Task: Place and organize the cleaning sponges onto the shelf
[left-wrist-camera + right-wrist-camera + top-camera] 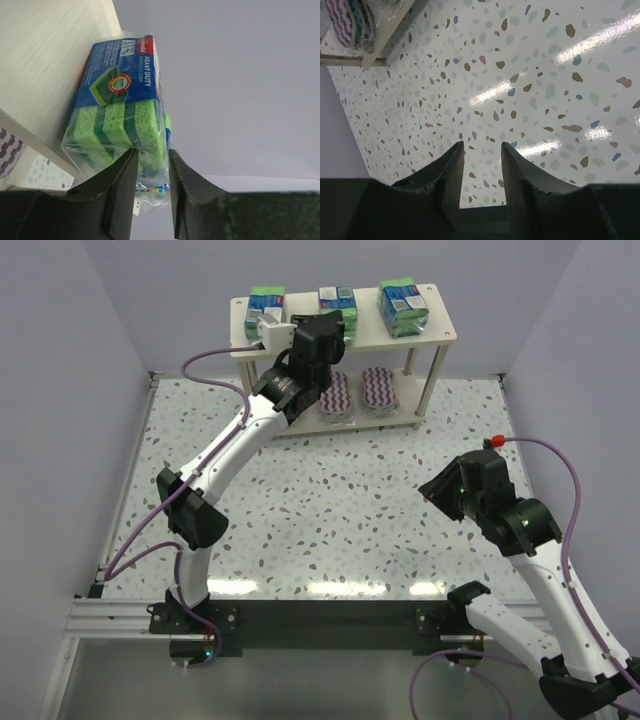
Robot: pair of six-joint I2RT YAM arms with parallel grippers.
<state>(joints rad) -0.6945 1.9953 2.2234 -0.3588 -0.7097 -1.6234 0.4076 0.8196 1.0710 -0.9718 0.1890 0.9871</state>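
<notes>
On the top board of the cream shelf (440, 332) lie three green-and-blue wrapped sponge packs: left (266, 302), middle (338, 302) and right (403, 306). Two striped oval pads (338, 396) (380, 390) sit on the lower board. My left gripper (270, 328) is at the middle pack (120, 100), which rests on the board between the other two. Its jaws (152, 152) stand parted around the pack's near end, and the plastic wrap hangs loose between them. My right gripper (482, 145) hovers open and empty over the speckled table, at the right (440, 490).
The left arm reaches across the shelf's left front, hiding part of the lower board. A shelf leg (428, 390) stands at the right front. The right wrist view catches a striped pad (345, 20) and the lower board's edge (385, 40) at its top left.
</notes>
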